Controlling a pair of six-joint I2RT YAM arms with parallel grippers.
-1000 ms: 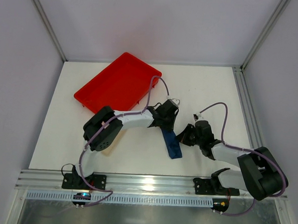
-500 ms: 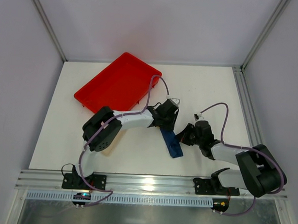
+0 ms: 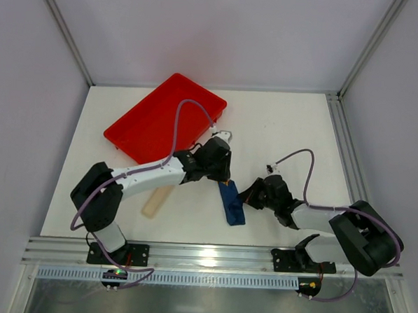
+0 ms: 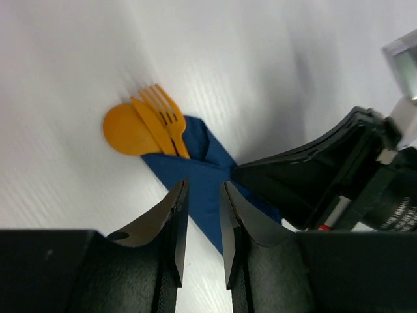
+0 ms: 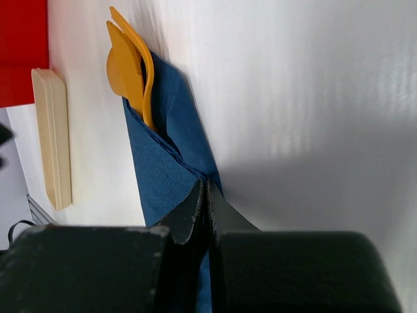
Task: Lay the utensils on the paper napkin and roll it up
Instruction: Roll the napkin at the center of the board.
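Top view: the rolled paper napkin [image 3: 232, 205] lies on the table [image 3: 294, 133] between the left gripper [image 3: 224, 180] and right gripper [image 3: 245, 198]. Left wrist: jaws apart above it, utensils [image 4: 153, 124] (orange) poking out. Right wrist: jaws together, tips touching the napkin.

Bright even light, soft shadows — near fingers [image 4: 172, 228] blurred (both wrist views)

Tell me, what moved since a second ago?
The left arm swung its elbow out to the left, uncovering the beige strip. The left gripper shifted a little left and now stands slightly open, holding nothing. The rolled paper napkin with the utensils slid a little left, and the shut right gripper followed, tips against it. The red tray stayed put.
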